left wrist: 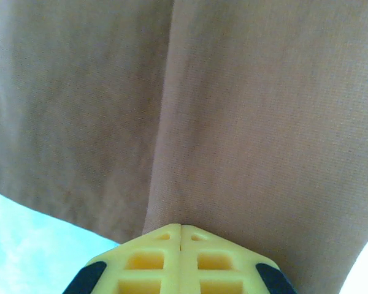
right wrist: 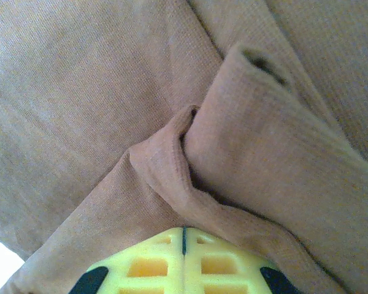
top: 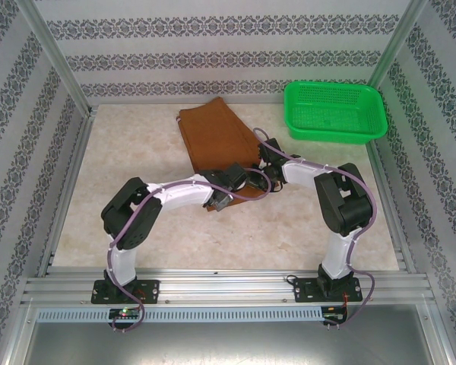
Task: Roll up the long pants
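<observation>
Currently the long pants (top: 213,133) are lying folded into a narrow strip on the table (top: 129,152), mid-to-far, with the long axis running away from the arm bases and leaning slightly left. Green basket (top: 332,138) is sitting well apart at far right.

Both grippers are working the near end of the strip.
- Left gripper (top: 222,199) is sitting at the nearest hem. Its yellow fingers (left wrist: 162,237) are pressing together and a crease in the cloth is running straight into the tips, but they are holding no fabric.
- Right gripper (top: 264,161) is sitting at the right edge, a little farther in, jaws likewise closed. A bunched flap (right wrist: 257,141) is curling over just ahead, and I am judging it to be gripping cloth.

The rest of the pants is stretching away from both sets of fingers, so the roll is wanting to travel along that axis, near end toward far. Left arm is nearer the hem. With the right-hand hold sitting farther along, the roll is risking going skew.
</observation>
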Robot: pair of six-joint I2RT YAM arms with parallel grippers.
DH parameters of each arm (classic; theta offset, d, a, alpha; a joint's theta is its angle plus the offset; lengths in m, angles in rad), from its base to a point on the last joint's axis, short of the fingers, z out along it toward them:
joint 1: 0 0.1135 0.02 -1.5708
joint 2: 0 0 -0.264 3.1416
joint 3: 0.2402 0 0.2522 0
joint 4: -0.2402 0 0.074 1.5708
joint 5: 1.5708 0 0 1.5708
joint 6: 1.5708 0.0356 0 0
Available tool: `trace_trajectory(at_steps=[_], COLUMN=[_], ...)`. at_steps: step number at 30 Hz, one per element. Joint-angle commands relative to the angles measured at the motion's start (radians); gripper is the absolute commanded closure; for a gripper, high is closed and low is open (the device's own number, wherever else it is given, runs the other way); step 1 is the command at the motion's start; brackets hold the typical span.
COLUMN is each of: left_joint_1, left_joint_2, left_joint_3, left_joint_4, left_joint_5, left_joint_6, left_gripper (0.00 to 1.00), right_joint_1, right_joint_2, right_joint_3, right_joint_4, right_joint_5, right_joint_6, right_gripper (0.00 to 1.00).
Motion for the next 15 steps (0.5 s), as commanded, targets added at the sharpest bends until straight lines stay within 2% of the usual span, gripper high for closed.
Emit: trace_trajectory(at_steps=[1, 5, 8, 10, 15], left_joint_1=[0.048, 0.040, -0.021, -0.072, -0.168], left_joint_2=[0.061, 0.029, -0.103, -0.163, -0.179], left_joint_3=[0.041, 0.033, -0.074, -0.099, -0.110], left_joint_4=[-0.101, -0.079, 0.069, 0.093, 0.069], left_joint_5=[0.043, -0.055, -0.101, -0.103, -0.007], left_joint_6=[-0.092, -0.087, 0.022, 0.054, 0.105], left_gripper=[1.00, 0.98, 0.76, 0.63, 0.51], right_joint_1=[0.011, 0.013, 0.012, 0.012, 0.013], right_joint_2=[0.046, 0.044, 0.042, 0.037, 0.028], right_joint_3=[0.002, -0.011, -0.021, -0.025, -0.036], right_joint_4=[-0.082, -0.081, -0.081, -0.078, -0.067], right_joint_5=[0.026, 0.026, 0.027, 0.025, 0.020], right_joint_6=[0.000, 0.002, 0.004, 0.005, 0.007], right_gripper=[1.00, 1.00, 1.00, 1.00, 1.00])
